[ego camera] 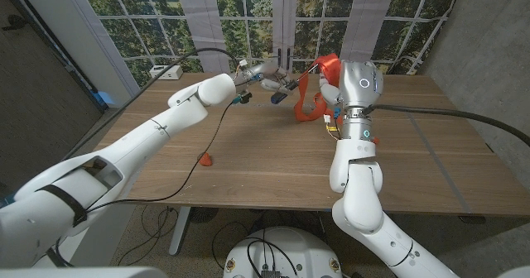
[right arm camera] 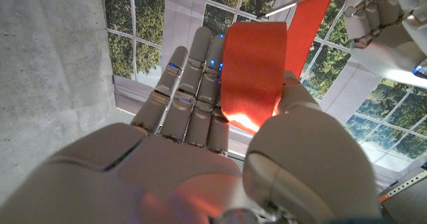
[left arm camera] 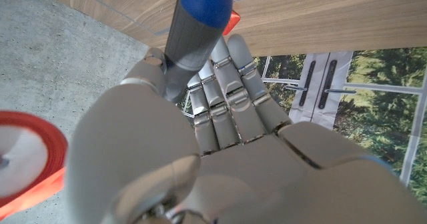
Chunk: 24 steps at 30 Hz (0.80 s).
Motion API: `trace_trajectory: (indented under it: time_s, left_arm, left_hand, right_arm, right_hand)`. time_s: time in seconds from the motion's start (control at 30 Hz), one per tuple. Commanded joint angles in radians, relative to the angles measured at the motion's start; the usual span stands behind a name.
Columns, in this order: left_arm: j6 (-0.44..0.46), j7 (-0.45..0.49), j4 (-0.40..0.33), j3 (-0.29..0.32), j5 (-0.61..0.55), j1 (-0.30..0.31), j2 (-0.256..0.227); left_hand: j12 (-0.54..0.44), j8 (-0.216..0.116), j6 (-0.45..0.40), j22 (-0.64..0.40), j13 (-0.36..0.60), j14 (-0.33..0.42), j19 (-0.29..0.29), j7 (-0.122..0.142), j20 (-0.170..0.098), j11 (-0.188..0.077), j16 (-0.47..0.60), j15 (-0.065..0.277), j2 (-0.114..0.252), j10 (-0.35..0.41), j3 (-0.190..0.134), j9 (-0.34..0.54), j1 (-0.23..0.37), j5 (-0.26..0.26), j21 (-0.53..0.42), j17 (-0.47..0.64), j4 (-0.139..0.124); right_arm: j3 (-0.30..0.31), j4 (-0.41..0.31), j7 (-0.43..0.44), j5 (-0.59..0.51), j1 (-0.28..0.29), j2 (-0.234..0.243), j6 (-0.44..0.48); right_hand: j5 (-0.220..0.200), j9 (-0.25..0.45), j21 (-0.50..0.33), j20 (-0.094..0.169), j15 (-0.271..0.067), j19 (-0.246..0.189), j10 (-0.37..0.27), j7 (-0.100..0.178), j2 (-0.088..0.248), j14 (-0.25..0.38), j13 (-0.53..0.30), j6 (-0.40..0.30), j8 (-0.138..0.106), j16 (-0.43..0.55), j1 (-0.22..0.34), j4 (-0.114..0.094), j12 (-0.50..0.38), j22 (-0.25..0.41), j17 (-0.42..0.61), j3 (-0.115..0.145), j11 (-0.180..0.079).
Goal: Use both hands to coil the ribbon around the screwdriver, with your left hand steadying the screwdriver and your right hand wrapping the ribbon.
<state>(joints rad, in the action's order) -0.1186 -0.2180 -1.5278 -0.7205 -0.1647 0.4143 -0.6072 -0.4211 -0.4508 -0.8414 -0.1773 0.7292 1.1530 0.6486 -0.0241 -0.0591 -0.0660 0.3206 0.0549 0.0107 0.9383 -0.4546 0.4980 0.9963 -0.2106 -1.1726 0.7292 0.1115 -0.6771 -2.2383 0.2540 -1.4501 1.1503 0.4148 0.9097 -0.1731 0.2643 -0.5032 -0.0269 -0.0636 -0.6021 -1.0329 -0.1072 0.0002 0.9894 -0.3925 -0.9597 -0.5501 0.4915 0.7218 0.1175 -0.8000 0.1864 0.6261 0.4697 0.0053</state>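
Both hands raised over the far part of the wooden table (ego camera: 273,158), ribbon strung between them.
Right hand (right arm camera: 220,144) holds one spool of glossy orange-red ribbon (right arm camera: 253,71) between its thumb and fingers; the band runs onward to the thin metal shaft by the left hand. Left hand (left arm camera: 213,131) grips one screwdriver (left arm camera: 193,31), grey round handle with blue cap, just beside the right hand. That ribbon spool (left arm camera: 23,154), white-cored, beside the left hand. One small red object (ego camera: 204,158) lies on the table, well apart from both hands, nearer the robot.
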Motion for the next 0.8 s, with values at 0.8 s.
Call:
trace_trajectory:
  time_s: [0.8]
  left_arm:
    - [-0.129, -0.095, -0.041, 0.039, 0.124, 0.011, -0.028]
  left_hand:
    - [0.006, 0.013, -0.031, -0.002, 0.012, 0.171, -0.005, 0.019, -0.072, -0.084, 0.000, 0.171, 0.128, 0.088, -0.059, 0.002, 0.132, 0.003, -0.010, 0.007, 0.024]
  right_arm:
    - [0.005, 0.337, 0.003, 0.414, -0.169, 0.031, 0.192]
  right_hand:
    - [-0.005, 0.012, -0.007, -0.004, -0.095, 0.003, -0.034, 0.079, 0.141, 0.084, -0.005, -0.101, -0.017, -0.006, 0.156, 0.019, -0.007, 0.002, 0.007, 0.029, -0.022]
